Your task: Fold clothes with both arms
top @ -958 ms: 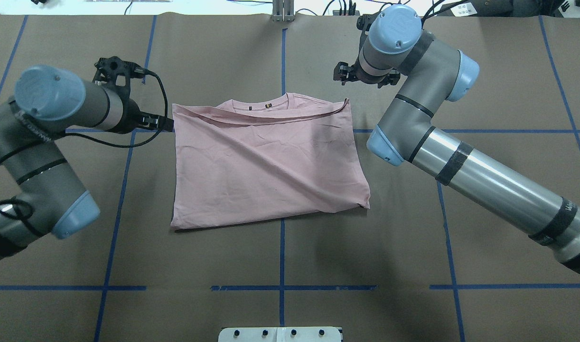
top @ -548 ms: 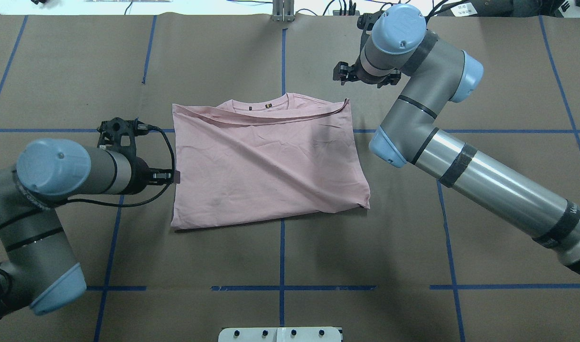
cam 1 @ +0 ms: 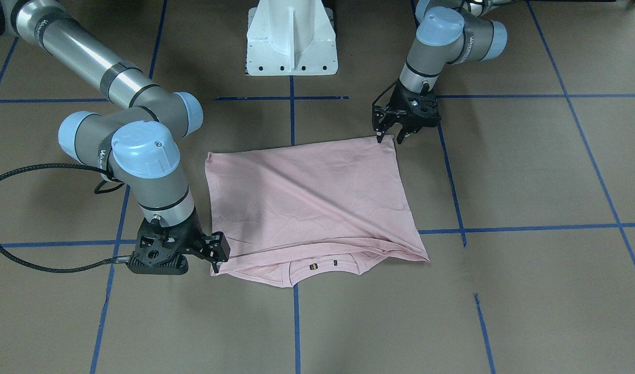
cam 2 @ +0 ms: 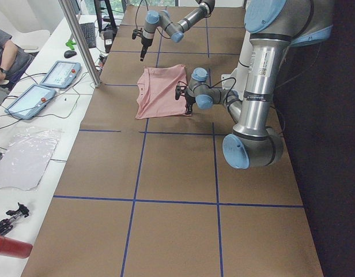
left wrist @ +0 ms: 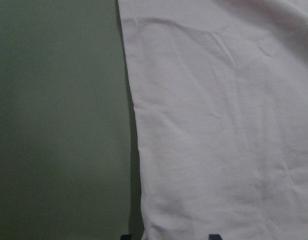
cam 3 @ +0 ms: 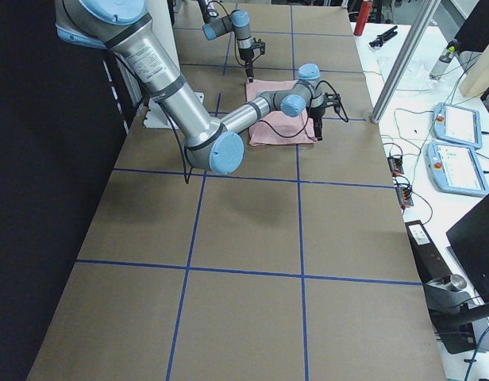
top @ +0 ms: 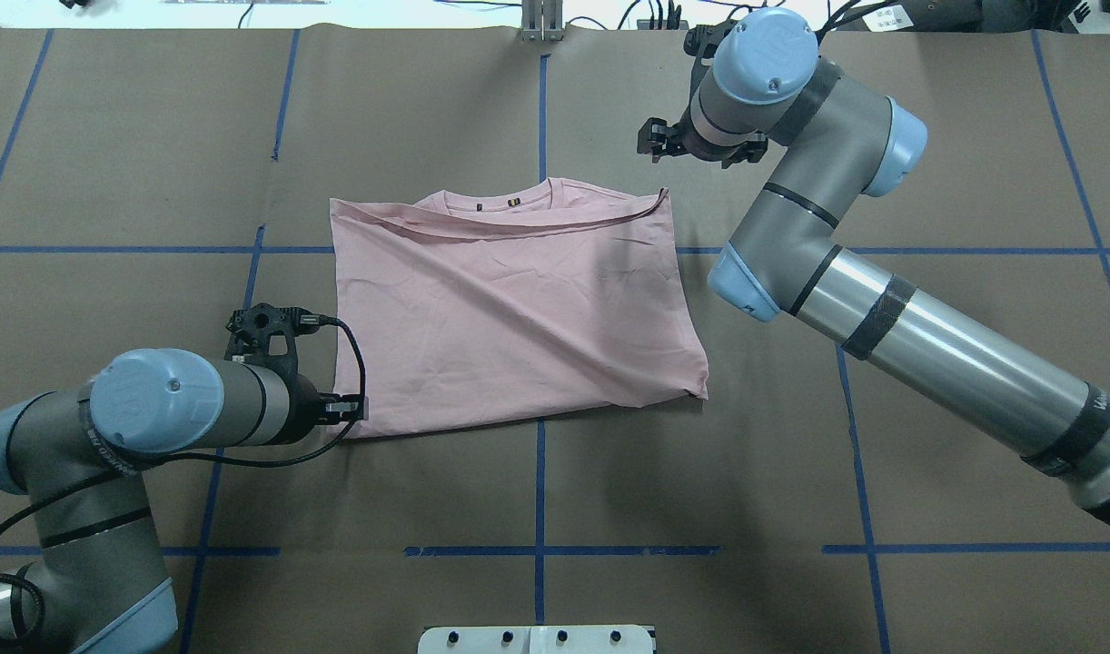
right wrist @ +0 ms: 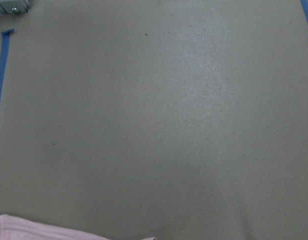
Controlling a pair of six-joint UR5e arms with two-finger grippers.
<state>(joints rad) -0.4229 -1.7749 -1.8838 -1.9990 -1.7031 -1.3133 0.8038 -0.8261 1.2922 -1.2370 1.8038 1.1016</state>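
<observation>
The pink T-shirt [top: 519,318] lies folded, plain back up, mid-table [top: 537,509]. The left gripper [cam 1: 389,136] straddles the shirt's near left corner, jaws apart. The right gripper [top: 698,153], jaws apparently spread, hangs by the far right corner, beside the collar.

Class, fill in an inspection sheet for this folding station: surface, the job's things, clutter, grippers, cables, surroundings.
Surface: table covered in brown paper, with a blue tape grid.
Job's things: pink T-shirt lying folded, collar on the far side, some creases.
Clutter: nothing seen.
Grippers: left gripper open at the T-shirt's robot-side corner, with the edge between its fingers; right gripper beside the collar-side corner, open.
Cables: black cable loops from the right wrist over the table.
Surroundings: white pedestal; bench with pendants; operator seated there.
</observation>
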